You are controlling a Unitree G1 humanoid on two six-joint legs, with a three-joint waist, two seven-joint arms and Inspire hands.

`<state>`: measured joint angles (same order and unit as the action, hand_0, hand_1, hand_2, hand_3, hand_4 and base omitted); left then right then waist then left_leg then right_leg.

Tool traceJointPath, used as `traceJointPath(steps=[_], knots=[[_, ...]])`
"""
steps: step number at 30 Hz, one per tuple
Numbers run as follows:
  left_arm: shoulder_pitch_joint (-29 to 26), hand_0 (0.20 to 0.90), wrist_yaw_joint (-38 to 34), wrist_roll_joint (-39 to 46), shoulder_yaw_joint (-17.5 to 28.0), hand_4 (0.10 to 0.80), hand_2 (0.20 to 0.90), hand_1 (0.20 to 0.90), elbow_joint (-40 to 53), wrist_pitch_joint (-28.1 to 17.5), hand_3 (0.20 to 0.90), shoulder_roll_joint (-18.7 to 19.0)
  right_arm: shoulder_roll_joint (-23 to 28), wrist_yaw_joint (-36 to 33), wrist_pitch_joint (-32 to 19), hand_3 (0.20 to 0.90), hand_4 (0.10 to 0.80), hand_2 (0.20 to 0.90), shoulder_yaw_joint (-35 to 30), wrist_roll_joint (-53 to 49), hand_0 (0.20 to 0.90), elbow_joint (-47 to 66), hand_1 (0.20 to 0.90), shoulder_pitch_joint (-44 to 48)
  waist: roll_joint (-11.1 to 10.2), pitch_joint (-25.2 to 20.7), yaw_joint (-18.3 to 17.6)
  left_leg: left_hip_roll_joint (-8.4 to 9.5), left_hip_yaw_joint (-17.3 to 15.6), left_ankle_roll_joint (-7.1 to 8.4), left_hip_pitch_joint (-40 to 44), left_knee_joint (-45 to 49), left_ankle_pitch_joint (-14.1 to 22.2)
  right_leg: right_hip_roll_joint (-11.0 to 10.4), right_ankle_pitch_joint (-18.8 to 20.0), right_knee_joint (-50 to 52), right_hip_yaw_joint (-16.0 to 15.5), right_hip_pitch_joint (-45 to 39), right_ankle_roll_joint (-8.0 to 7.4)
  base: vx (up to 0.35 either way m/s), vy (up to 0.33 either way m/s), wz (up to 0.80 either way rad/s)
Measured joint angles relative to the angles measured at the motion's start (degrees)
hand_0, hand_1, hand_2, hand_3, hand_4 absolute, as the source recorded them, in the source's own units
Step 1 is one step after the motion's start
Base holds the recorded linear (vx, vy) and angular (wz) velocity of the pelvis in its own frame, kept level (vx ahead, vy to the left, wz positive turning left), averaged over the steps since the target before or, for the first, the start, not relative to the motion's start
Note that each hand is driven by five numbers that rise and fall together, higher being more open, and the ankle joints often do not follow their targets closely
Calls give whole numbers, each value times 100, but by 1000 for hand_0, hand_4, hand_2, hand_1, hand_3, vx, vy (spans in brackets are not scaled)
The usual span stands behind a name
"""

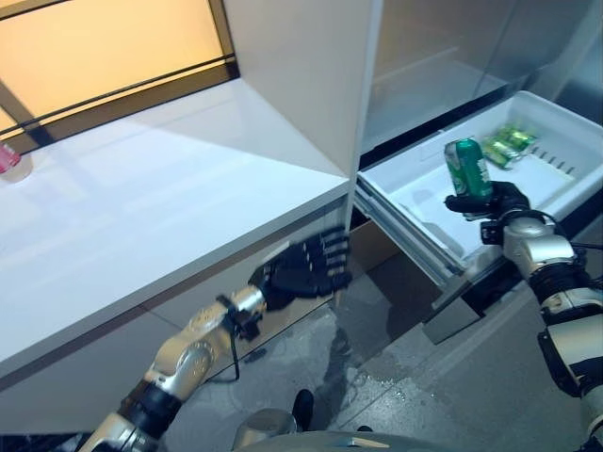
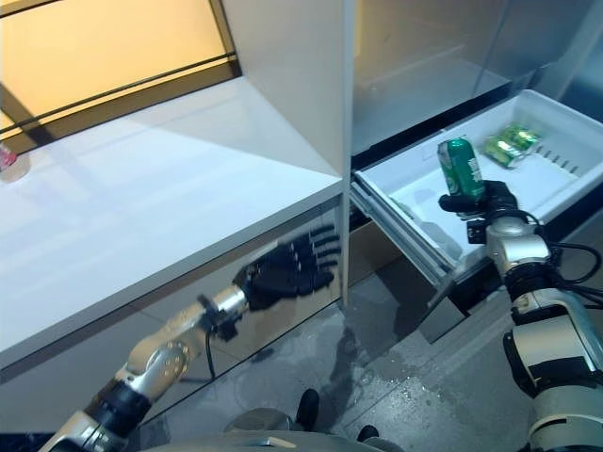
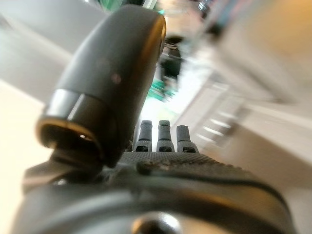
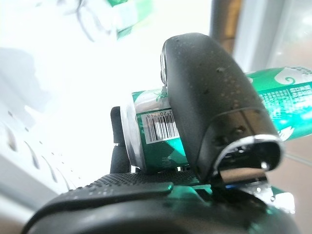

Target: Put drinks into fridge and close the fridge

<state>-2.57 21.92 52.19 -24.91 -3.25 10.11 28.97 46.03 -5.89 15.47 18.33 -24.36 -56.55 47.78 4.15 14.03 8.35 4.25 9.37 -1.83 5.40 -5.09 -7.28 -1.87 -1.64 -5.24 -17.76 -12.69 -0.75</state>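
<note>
My right hand (image 1: 490,201) is shut on a green can (image 1: 467,168) and holds it upright over the open white fridge drawer (image 1: 419,188). In the right wrist view the thumb (image 4: 209,102) and fingers wrap the can (image 4: 156,134). Green packs (image 1: 509,144) lie in the far end of the drawer. My left hand (image 1: 306,266) is open, its fingers straight, hanging below the front edge of the white counter (image 1: 170,217), left of the drawer. In the left wrist view its fingers (image 3: 165,134) are straight.
A pink drink (image 1: 11,160) stands at the far left of the counter. The fridge body (image 1: 443,56) rises behind the drawer. The drawer's front rail (image 1: 410,240) sticks out over the grey floor (image 1: 396,377).
</note>
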Motion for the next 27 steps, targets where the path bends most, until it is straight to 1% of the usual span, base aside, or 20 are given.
traceJointPath(steps=[1,2,4,5,7,9,11,13,17,18,21,24,27], knots=[[83,900,-2,-8,-30,800,900,900,-79,2,900,42,53,63,0,200,100,300,-2,69,300,-97,300,70,20,13,2,3,38,6,-47,0,-15,-1,0,0,-1,43,0,-139,55,38],[305,900,3,-47,-62,800,900,900,-390,-2,900,145,210,220,-5,200,100,300,-6,278,300,-385,300,289,108,90,51,6,79,7,-165,1,-64,3,9,0,-5,137,12,-125,38,22],[524,900,-12,-214,-77,800,900,900,-860,-56,900,248,339,390,-12,200,100,300,-7,518,300,-620,300,362,185,133,179,5,102,14,-258,1,-88,8,17,1,-16,233,23,-119,36,12],[590,900,-12,-294,-78,800,900,900,-990,-110,900,282,347,469,-13,200,100,300,-7,578,300,-678,300,390,190,135,197,2,105,17,-294,1,-91,11,17,1,-17,263,23,-72,31,3],[693,900,-24,-705,-175,800,900,900,-1613,-316,900,362,348,795,-11,200,100,300,1,878,300,-970,300,452,198,154,269,-4,112,26,-407,2,-104,22,21,6,-11,366,28,-105,44,4],[731,900,-30,-921,-191,800,900,900,-1957,-512,900,338,349,927,-13,200,100,300,1,1077,300,-1033,300,462,191,223,289,-7,106,27,-458,2,-105,21,19,35,-3,439,27,-82,26,0],[700,900,-83,-1187,-190,800,900,900,-2293,-695,900,322,389,1221,11,200,100,300,7,1424,300,-1084,300,665,166,407,264,-17,88,39,-532,3,-135,26,22,64,10,521,29,-93,15,-4],[659,900,-153,-1362,-183,800,900,900,-2561,-866,900,253,442,1301,-14,200,100,300,7,1591,300,-1084,300,768,145,537,260,-27,68,42,-547,3,-143,25,19,128,17,576,28,-85,7,-3],[316,900,-409,-1722,-84,800,900,900,-3406,-1156,900,-66,583,1652,11,200,100,300,51,1981,300,-1107,300,1035,104,738,250,-41,30,58,-766,3,-213,13,19,278,42,864,28,-95,0,-4],[260,900,-445,-1800,0,800,900,900,-3587,-1195,900,-140,583,1677,10,200,100,300,54,1996,300,-1113,300,1074,82,764,250,-49,21,65,-814,4,-225,10,17,340,64,948,28,-78,-14,-5],[171,900,-491,-1862,124,800,900,900,-3863,-1286,900,-200,587,1742,4,200,100,300,54,2006,300,-1152,300,1267,36,919,275,-68,-68,53,-853,4,-243,4,-5,461,146,1071,44,-79,-15,-15],[15,900,-558,-1900,351,800,900,900,-4323,-1281,900,-385,598,1745,-10,200,100,300,55,2033,300,-1297,300,1450,25,932,281,-75,-94,74,-997,5,-303,-23,-45,660,145,1302,42,-70,-23,-3],[-81,900,-581,-2082,451,800,900,900,-4497,-1264,900,-426,598,1748,16,200,100,300,58,2123,300,-1313,300,1523,15,1026,294,-85,-97,83,-1035,5,-322,-39,-106,851,148,1429,55,-52,-20,2]])
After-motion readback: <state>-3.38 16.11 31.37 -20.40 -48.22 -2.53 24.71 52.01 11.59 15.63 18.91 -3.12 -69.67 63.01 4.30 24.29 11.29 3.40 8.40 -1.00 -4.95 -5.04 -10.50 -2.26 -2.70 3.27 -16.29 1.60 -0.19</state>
